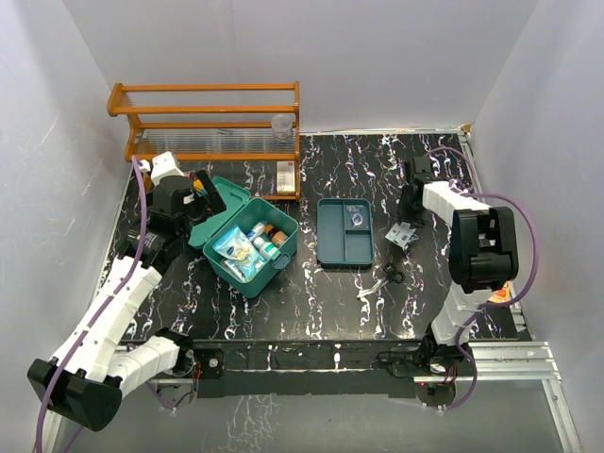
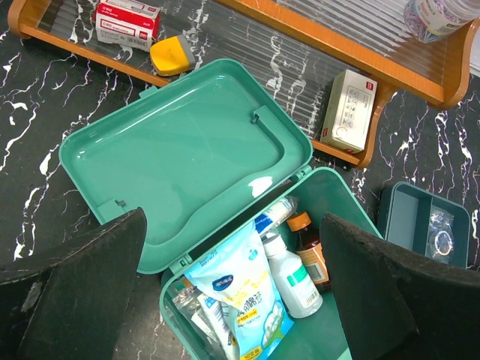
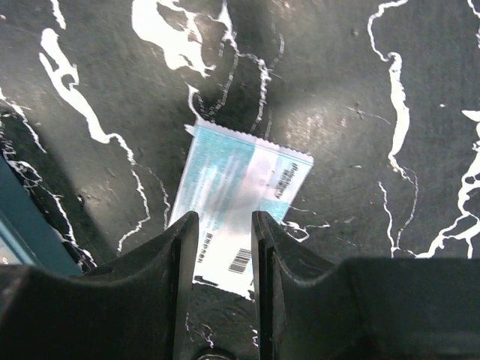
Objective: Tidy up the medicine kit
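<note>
Now, medicine kit: on the black marbled table, left of centre, just in front of the wooden rack; lid open and propped up at a slant.
Kit contents: blue-and-white pouch, white bottle, brown bottle with orange cap, packed close together.
Left gripper: hovers above the open kit, jaws spread wide, nothing between them.
Right gripper: low over the table, right of the flat divided tray; jaws parted by a narrow gap.
Sachet: pale blue and white, lying flat on the table, barcode end under the right fingers; whether they touch it, cannot tell.
Tray: just right of the kit, not touching it.
</note>
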Tool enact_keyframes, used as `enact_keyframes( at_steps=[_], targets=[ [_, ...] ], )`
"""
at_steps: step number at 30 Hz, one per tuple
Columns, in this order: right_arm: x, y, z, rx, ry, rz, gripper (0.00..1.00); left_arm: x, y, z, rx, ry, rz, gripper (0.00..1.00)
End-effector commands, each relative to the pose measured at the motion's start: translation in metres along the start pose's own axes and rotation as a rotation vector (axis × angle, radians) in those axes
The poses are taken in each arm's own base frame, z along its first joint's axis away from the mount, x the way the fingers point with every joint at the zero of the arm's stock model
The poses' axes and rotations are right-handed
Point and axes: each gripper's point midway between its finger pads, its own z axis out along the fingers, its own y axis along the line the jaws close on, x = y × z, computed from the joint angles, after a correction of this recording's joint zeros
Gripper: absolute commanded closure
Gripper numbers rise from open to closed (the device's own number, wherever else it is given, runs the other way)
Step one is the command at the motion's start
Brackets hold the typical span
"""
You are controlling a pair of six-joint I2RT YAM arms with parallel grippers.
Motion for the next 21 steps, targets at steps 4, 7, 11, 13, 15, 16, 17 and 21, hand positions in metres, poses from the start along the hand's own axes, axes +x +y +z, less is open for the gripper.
enact_keyframes(
  at_steps=[4,7,11,13,15,16,17,21],
  targets=[
    [-0.015,0.004,0.001,0.088,-0.028,0.104,0.67,-0.02,-0.009,-0.006,0.027,-0.045,-0.016,0.01],
    [-0.009,-0.005,0.005,0.145,-0.015,0.139,0.67,-0.021,-0.009,-0.007,0.026,-0.048,-0.015,0.01],
    [-0.012,-0.01,-0.003,0.169,-0.049,0.167,0.69,-0.023,-0.009,-0.008,0.027,-0.052,-0.016,0.01],
    [-0.014,-0.01,-0.006,0.164,-0.064,0.173,0.69,-0.022,-0.01,-0.008,0.034,-0.052,-0.014,0.01],
    [-0.016,-0.01,-0.008,0.161,-0.072,0.176,0.69,-0.023,-0.01,-0.008,0.034,-0.054,-0.013,0.01],
    [-0.016,-0.01,-0.009,0.164,-0.072,0.18,0.68,-0.024,-0.01,-0.008,0.034,-0.058,-0.012,0.01],
    [-0.016,-0.011,-0.01,0.167,-0.074,0.184,0.68,-0.024,-0.01,-0.008,0.035,-0.059,-0.013,0.01],
    [-0.014,-0.016,-0.014,0.185,-0.092,0.215,0.62,-0.025,-0.011,-0.007,0.034,-0.059,-0.013,0.01]
  ],
)
